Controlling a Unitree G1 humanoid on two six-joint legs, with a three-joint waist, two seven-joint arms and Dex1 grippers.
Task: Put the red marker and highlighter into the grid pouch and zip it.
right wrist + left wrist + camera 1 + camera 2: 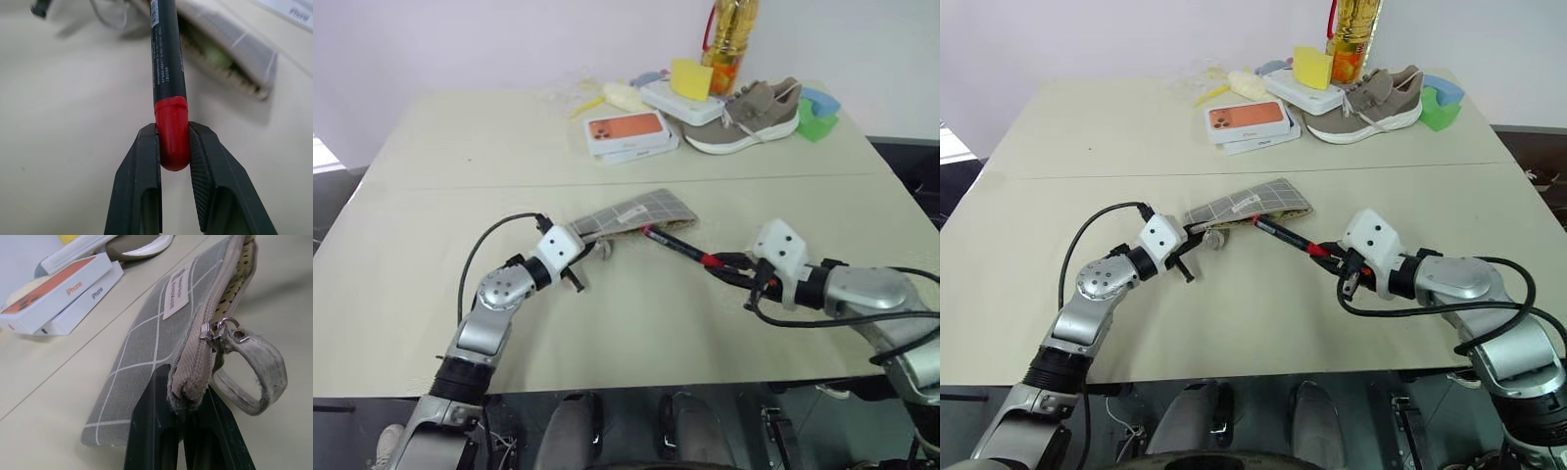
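Head views: left gripper (576,257) pinches the near corner of the grid pouch (641,214), lifted off the table (431,245); right gripper (722,266) clamps the red marker (677,245), tip aimed at the pouch mouth. Left wrist: fingers (146,431) closed on the pouch corner, ring pull (222,330) beside, phone boxes (58,293) behind. Right wrist: fingers (142,171) squeeze the marker's red end.

Orange phone boxes (628,133), shoe (749,115), oil bottle (728,39) at table's (421,245) far edge
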